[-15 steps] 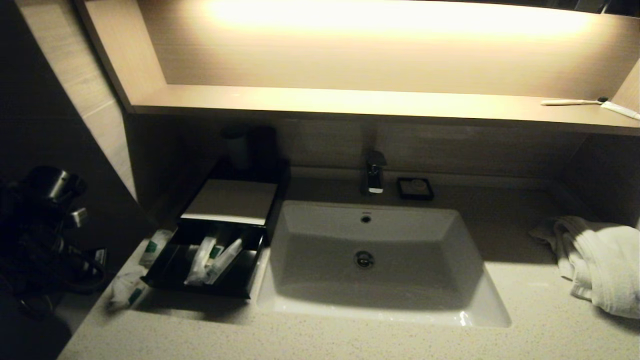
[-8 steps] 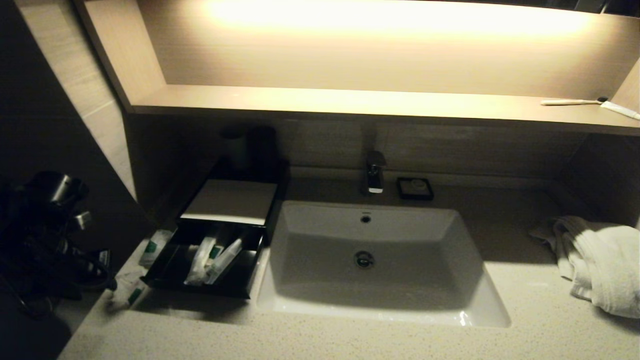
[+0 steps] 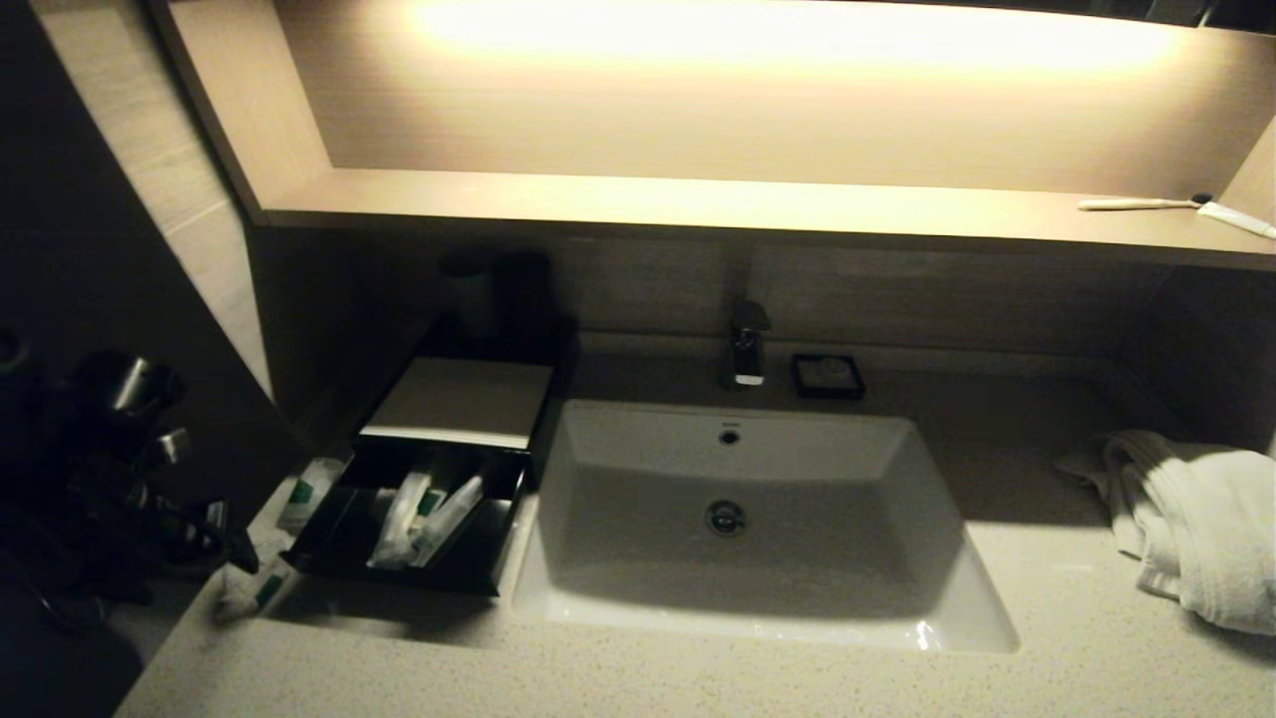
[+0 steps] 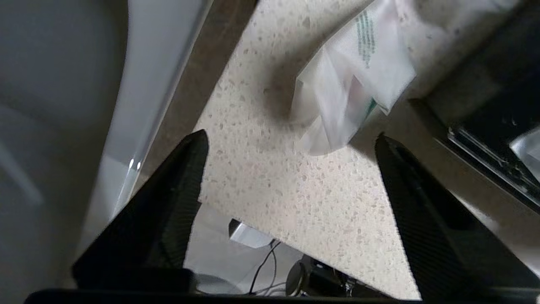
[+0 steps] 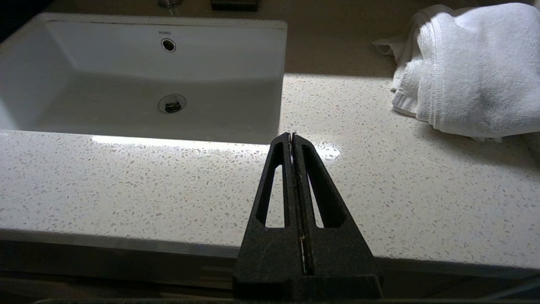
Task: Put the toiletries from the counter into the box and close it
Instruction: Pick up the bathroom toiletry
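The black box stands left of the sink with its front drawer pulled out. Several white toiletries lie in the drawer. On the counter, left of the drawer, lie a flat sachet with a green mark and a crumpled white sachet. My left gripper hangs just over the counter's left end. In the left wrist view it is open, and the crumpled sachet lies just beyond its fingertips, apart from them. My right gripper is shut and empty near the counter's front edge.
The white sink basin fills the middle, with a tap and a small black soap dish behind it. A folded white towel lies at the right. A bare toothbrush lies on the lit shelf. A wall panel stands close on the left.
My left gripper has opened from shut and moved down and right, closer to the crumpled sachet at the counter's left end. Nothing else has moved.
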`<state>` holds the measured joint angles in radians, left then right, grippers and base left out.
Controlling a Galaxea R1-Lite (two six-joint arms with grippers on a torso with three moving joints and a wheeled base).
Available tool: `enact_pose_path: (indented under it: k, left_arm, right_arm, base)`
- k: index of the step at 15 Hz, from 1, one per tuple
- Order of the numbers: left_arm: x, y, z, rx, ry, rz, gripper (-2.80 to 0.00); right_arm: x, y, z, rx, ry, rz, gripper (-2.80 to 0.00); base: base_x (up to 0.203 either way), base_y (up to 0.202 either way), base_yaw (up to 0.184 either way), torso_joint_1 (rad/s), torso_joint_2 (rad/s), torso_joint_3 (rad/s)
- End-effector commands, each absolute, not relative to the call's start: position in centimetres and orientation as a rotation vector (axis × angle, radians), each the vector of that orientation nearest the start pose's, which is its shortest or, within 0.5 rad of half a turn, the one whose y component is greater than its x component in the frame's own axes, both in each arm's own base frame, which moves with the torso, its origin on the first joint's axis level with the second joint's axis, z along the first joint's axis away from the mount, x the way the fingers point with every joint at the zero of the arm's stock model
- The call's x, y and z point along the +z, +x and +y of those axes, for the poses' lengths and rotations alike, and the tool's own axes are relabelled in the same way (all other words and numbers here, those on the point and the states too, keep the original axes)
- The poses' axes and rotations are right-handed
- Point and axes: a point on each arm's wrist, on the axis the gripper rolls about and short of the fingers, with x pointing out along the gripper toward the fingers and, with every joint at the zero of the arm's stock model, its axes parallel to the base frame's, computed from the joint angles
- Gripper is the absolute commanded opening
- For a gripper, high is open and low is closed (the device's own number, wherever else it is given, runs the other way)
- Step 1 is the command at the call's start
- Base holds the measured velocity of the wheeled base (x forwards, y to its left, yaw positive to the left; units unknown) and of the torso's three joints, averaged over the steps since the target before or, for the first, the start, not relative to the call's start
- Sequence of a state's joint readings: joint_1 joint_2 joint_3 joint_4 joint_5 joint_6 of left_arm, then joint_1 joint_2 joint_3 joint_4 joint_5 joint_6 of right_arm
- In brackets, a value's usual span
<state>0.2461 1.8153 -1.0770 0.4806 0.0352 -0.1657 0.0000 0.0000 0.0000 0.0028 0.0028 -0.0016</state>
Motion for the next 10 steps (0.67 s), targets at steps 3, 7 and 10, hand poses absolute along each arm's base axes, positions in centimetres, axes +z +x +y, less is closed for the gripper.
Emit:
enact_pose_path:
  k: [3,7,10]
  left_arm:
    - [12.1,28.9,7.5,0.315,-0.308,1.205,0.00]
    - [11.6,29.6,7.5,0.283,-0.329,1.215,0.00]
    - [11.2,30.2,7.7,0.284,-0.330,1.220,0.00]
  right_arm:
    - [7.5,-2.3,0.0,0.003,-0.002,0.003,-2.80]
    - [7.5,-2.3,0.0,0.003,-0.002,0.003,-2.80]
    - [7.5,-2.3,0.0,0.003,-0.002,0.003,-2.80]
  base:
    - [0.000,0.000,0.000,0.000,0.00,0.000]
    - [0.000,0.000,0.000,0.000,0.00,0.000]
    - [0.000,0.000,0.000,0.000,0.00,0.000]
